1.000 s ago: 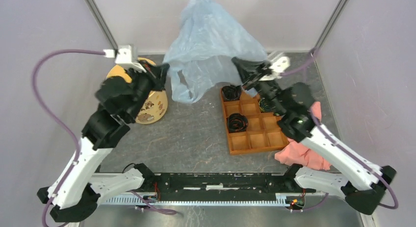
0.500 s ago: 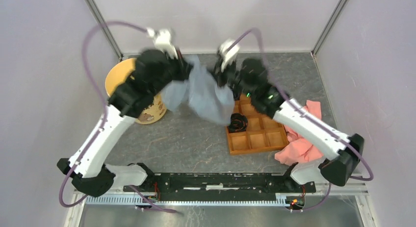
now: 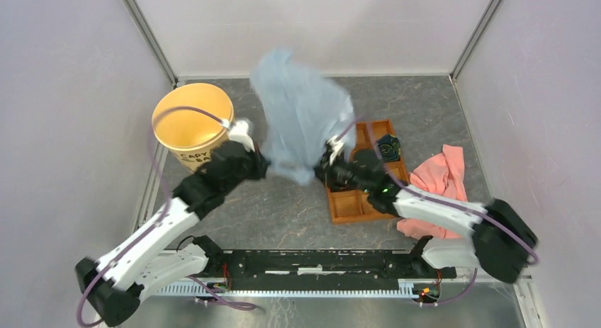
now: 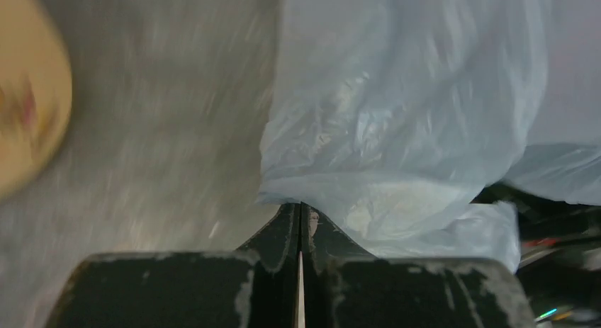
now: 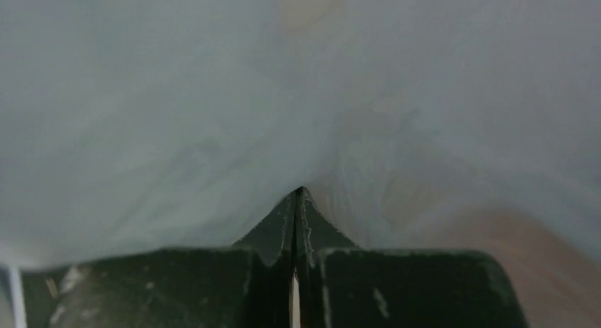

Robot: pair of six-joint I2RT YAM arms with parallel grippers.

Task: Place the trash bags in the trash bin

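Since half a second ago both arms have dropped toward the near edge, trash bag (image 3: 298, 122) billowing above | left gripper (image 4: 299, 206) and right gripper (image 5: 298, 193): jaws clenched on the bag's lower edge | bag aloft, just right of the trash bin (image 3: 193, 119) | likely step: flapping it open | next: carry it left over the bin's rim.

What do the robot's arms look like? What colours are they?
The left arm and right arm are white tubes with chunky black joints, and each has a purple cable running along it. The left gripper and right gripper have black, scuffed fingers tapering to points.
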